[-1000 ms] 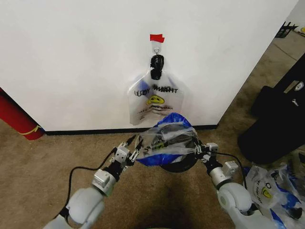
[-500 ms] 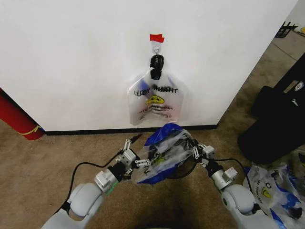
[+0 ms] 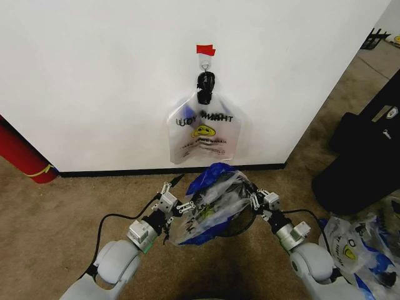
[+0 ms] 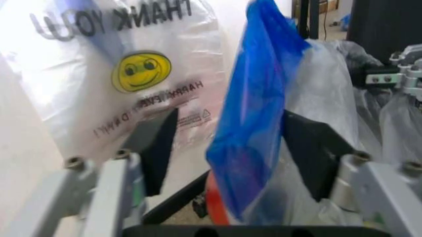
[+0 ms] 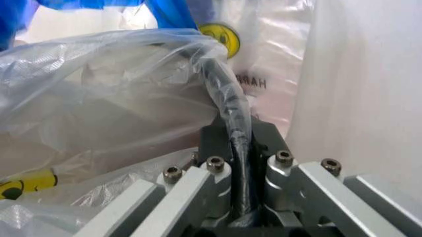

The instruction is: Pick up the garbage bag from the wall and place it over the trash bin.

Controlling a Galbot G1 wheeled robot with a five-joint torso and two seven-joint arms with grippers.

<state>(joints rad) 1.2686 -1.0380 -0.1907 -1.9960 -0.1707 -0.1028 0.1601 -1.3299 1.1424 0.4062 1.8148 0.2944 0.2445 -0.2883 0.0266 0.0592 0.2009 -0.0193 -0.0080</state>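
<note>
The garbage bag [image 3: 215,200], clear plastic with blue patches, lies bunched over the black trash bin [image 3: 242,225] on the carpet below the wall [image 3: 94,75]. My left gripper [image 3: 176,203] is at the bag's left side. In the left wrist view its fingers [image 4: 155,143] stand wide apart, and a blue fold of the bag [image 4: 254,113] hangs loose between them. My right gripper [image 3: 257,201] is at the bag's right side. It [image 5: 240,143] is shut on a dark, plastic-covered edge of the bag [image 5: 99,98].
A whitish bag [image 3: 203,131] with a black knot hangs on the wall's hook [image 3: 204,62] under red tape [image 3: 205,49]. A red cylinder [image 3: 22,156] stands far left. Black cases [image 3: 362,162] and loose plastic bags [image 3: 356,250] lie at right.
The right gripper has come nearer with the bag. The left side of the bag has sagged toward the left gripper.
</note>
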